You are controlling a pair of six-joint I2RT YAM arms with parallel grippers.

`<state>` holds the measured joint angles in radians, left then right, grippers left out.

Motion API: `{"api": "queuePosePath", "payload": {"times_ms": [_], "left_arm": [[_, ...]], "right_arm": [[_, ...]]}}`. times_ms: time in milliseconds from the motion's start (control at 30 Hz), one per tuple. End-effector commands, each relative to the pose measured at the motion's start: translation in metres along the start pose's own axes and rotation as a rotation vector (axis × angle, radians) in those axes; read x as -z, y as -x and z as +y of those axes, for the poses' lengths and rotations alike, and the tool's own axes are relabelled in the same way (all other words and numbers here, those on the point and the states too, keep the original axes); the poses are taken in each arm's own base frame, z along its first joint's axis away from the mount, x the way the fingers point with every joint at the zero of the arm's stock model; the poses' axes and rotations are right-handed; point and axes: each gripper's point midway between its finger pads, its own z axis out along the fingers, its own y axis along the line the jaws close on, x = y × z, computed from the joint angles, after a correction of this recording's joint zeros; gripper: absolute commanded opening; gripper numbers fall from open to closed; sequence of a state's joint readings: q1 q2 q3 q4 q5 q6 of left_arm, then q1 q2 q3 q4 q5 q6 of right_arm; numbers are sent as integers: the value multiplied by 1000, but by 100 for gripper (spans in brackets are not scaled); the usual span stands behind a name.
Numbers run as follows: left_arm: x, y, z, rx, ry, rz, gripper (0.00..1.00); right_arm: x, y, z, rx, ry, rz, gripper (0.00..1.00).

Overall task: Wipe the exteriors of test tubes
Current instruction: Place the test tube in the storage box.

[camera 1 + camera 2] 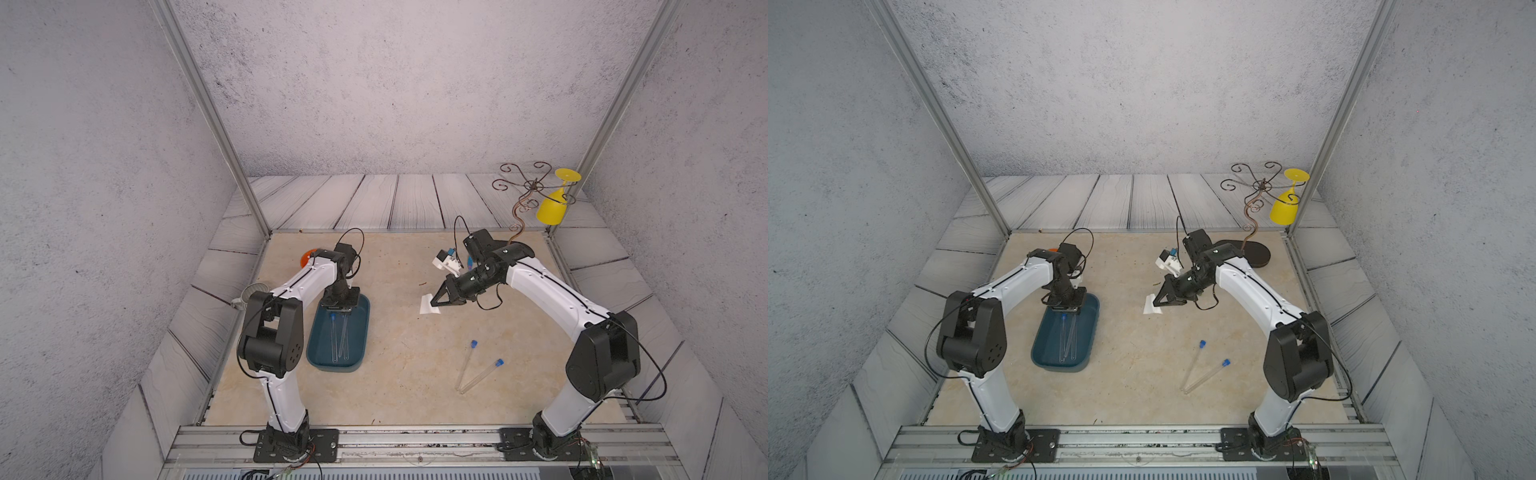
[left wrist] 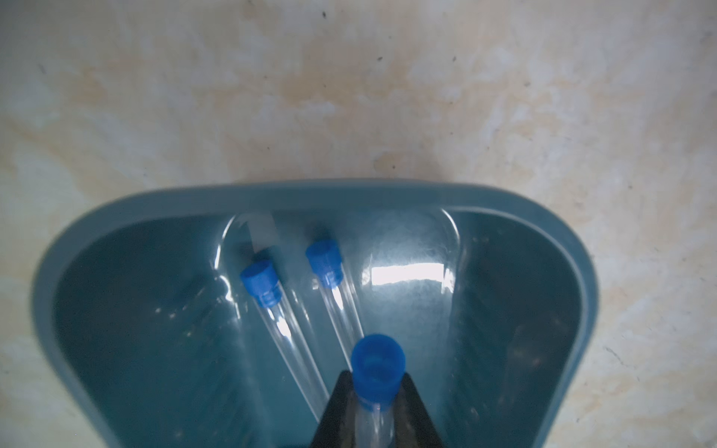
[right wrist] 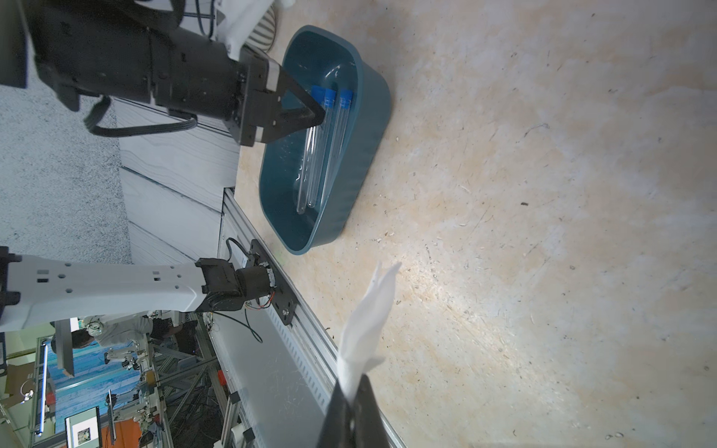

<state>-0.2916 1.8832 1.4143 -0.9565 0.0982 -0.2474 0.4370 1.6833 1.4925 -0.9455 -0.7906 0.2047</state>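
My left gripper (image 2: 376, 378) is shut on a clear test tube (image 2: 377, 360) just below its blue cap, over the far end of the teal basin (image 2: 329, 192). Two more capped test tubes (image 2: 287, 337) (image 2: 341, 306) lie side by side on the basin floor. In both top views two further tubes (image 1: 466, 368) (image 1: 1208, 376) lie in a V on the table at the front right. My right gripper (image 3: 352, 382) is shut on a strip of white cloth (image 3: 368, 314). It hovers mid-table (image 1: 434, 302), well apart from the basin (image 1: 332, 369).
A wire stand (image 1: 528, 191) holding an upside-down yellow glass (image 1: 550, 208) rises at the back right. A small white and blue device (image 1: 446, 259) sits behind my right gripper. An orange item (image 1: 307, 257) and a grey cup (image 1: 253, 293) lie beside my left arm.
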Motion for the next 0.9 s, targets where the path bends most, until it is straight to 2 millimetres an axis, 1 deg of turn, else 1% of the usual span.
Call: {"api": "queuePosePath", "payload": {"times_ms": [0,100,200,333,400,500,533,600,633,700,767,800,867], "left_arm": [[-14,14,5,59,22,-45,12],[-23,13,7,96,34,-31,13],[-25,13,9,127,45,-22,16],[-20,11,11,151,55,-19,34],[-14,10,12,154,64,-21,44],[2,9,14,166,78,-30,60],[11,8,14,168,84,-38,63],[30,7,11,163,92,-60,63],[42,8,5,146,93,-76,64],[61,9,-16,82,56,-106,64],[78,11,-44,8,17,-134,64],[85,10,-63,-43,2,-143,64],[90,7,-101,-151,-20,-144,64]], "right_arm": [[1,-7,-6,-3,-31,18,3],[-1,-8,-8,-7,-36,26,3],[-2,-7,-11,-13,-39,32,3],[-4,-7,-13,-19,-41,38,3],[-4,-5,-13,-17,-44,35,3],[0,-1,-13,-22,-49,20,3],[2,1,-15,-28,-56,11,3],[10,5,-20,-41,-78,-12,4],[15,7,-25,-55,-91,-25,4],[26,11,-36,-89,-113,-61,5],[39,13,-53,-143,-136,-101,5],[46,14,-63,-178,-150,-121,5],[58,10,-85,-249,-183,-149,5]]}}
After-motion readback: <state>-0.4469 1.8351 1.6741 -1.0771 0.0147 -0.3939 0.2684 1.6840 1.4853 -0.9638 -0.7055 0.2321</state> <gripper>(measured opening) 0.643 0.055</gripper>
